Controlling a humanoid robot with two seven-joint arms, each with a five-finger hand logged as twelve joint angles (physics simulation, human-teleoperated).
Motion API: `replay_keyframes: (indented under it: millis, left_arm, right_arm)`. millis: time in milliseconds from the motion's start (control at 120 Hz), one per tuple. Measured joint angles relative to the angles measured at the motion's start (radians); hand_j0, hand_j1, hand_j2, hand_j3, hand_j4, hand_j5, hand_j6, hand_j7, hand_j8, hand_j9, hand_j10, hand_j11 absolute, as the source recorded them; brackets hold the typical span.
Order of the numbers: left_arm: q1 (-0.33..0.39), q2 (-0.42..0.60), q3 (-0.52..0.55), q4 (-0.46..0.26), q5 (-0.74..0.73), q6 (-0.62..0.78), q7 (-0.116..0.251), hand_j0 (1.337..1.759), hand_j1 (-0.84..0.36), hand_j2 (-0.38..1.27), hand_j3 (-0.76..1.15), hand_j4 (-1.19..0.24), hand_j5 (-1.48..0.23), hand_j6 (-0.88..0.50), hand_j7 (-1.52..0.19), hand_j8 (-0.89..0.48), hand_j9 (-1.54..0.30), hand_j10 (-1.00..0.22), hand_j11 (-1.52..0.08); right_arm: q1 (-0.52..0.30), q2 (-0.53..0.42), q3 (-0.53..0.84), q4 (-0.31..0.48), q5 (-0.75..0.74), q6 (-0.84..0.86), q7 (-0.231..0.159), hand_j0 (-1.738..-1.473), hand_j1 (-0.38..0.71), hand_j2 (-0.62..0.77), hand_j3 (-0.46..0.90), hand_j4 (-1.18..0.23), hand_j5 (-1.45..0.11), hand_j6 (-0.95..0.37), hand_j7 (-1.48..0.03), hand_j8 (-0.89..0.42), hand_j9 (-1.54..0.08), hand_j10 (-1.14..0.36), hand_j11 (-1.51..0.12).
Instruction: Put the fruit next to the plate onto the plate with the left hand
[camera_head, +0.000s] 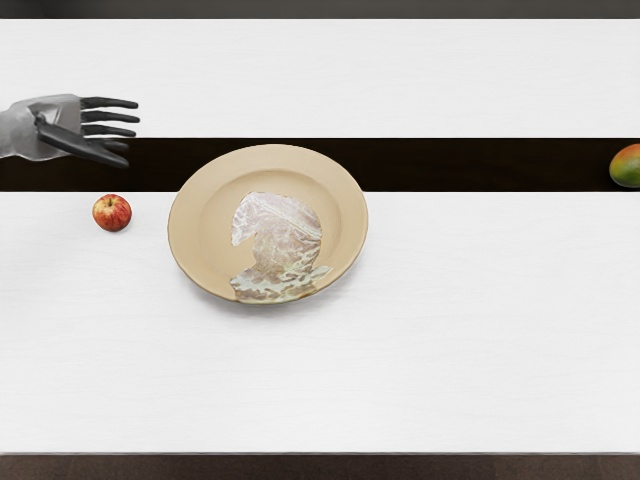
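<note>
Head view, task not yet begun: the apple (112, 212) lies just left of the plate (200, 225), apart from its rim, and no fruit is on the plate. My left hand (78, 127) hovers above and to the left of the plate, beyond the apple, its fingers spread straight and holding nothing. I judge that reach, grasp, carry and release are all left to do; the mango (626, 165), well apart to the plate's right, is not the target.

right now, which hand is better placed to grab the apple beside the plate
Left. The left hand hovers open close to the apple, which lies on the table just left of the plate. The right hand is not in view.
</note>
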Motion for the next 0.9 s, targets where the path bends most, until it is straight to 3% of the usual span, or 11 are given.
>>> replay_keyframes:
  millis: [208,258,392,517,583,708,817,900]
  left_arm:
    - [-0.014,-0.011,0.001,-0.01,0.0,0.0,0.002,1.658,0.05,0.05,0.0,-0.25,-0.32,-0.25,-0.32,-0.25,-0.32,-0.25,-0.32]
    - [-0.05,-0.011,0.002,-0.021,0.003,0.0,0.004,1.658,0.05,0.05,0.0,-0.25,-0.32,-0.25,-0.32,-0.25,-0.32,-0.25,-0.32]
    - [-0.129,-0.024,0.009,-0.059,0.03,0.0,0.079,1.658,0.05,0.05,0.0,-0.25,-0.32,-0.25,-0.32,-0.25,-0.32,-0.25,-0.32]
    - [-0.149,-0.005,0.017,-0.099,0.131,0.0,0.108,1.658,0.05,0.05,0.0,-0.25,-0.32,-0.25,-0.32,-0.25,-0.32,-0.25,-0.32]
    - [-0.261,0.062,0.106,-0.152,0.164,0.0,0.112,1.658,0.05,0.05,0.0,-0.25,-0.32,-0.25,-0.32,-0.25,-0.32,-0.25,-0.32]
    - [-0.367,0.114,0.301,-0.299,0.198,0.0,0.113,1.658,0.05,0.05,0.0,-0.25,-0.32,-0.25,-0.32,-0.25,-0.32,-0.25,-0.32]
    - [-0.438,0.123,0.443,-0.384,0.214,0.0,0.113,1.658,0.05,0.05,0.0,-0.25,-0.32,-0.25,-0.32,-0.25,-0.32,-0.25,-0.32]
    - [-0.451,0.124,0.519,-0.412,0.219,0.008,0.113,1.658,0.05,0.05,0.0,-0.25,-0.32,-0.25,-0.32,-0.25,-0.32,-0.25,-0.32]
  right_arm:
    - [-0.001,0.0,0.001,0.0,-0.001,0.0,-0.006,-1.658,-0.31,-0.01,0.0,-0.03,-0.05,-0.03,-0.05,-0.03,-0.05,-0.03,-0.05]
    - [-0.001,0.0,0.001,0.0,-0.001,0.0,-0.007,-1.658,-0.31,-0.01,0.0,-0.03,-0.05,-0.03,-0.05,-0.03,-0.05,-0.03,-0.05]
    - [-0.001,0.0,0.002,0.0,-0.001,0.0,-0.009,-1.658,-0.31,-0.01,0.0,-0.03,-0.05,-0.03,-0.05,-0.03,-0.05,-0.03,-0.05]
    - [-0.001,0.0,0.002,0.0,-0.001,0.0,-0.01,-1.658,-0.31,-0.01,0.0,-0.03,-0.05,-0.03,-0.05,-0.03,-0.05,-0.03,-0.05]
    - [-0.001,0.0,0.002,0.0,-0.001,0.0,-0.01,-1.658,-0.31,-0.01,0.0,-0.03,-0.05,-0.03,-0.05,-0.03,-0.05,-0.03,-0.05]
    - [-0.001,0.0,0.002,0.0,0.0,0.0,-0.01,-1.658,-0.31,-0.01,0.0,-0.03,-0.05,-0.03,-0.05,-0.03,-0.05,-0.03,-0.05]
    - [-0.001,0.0,0.002,0.0,-0.001,0.0,-0.01,-1.658,-0.31,-0.01,0.0,-0.03,-0.05,-0.03,-0.05,-0.03,-0.05,-0.03,-0.05]
    - [-0.001,0.0,0.002,0.0,0.0,0.0,-0.01,-1.658,-0.31,-0.01,0.0,-0.03,-0.05,-0.03,-0.05,-0.03,-0.05,-0.03,-0.05]
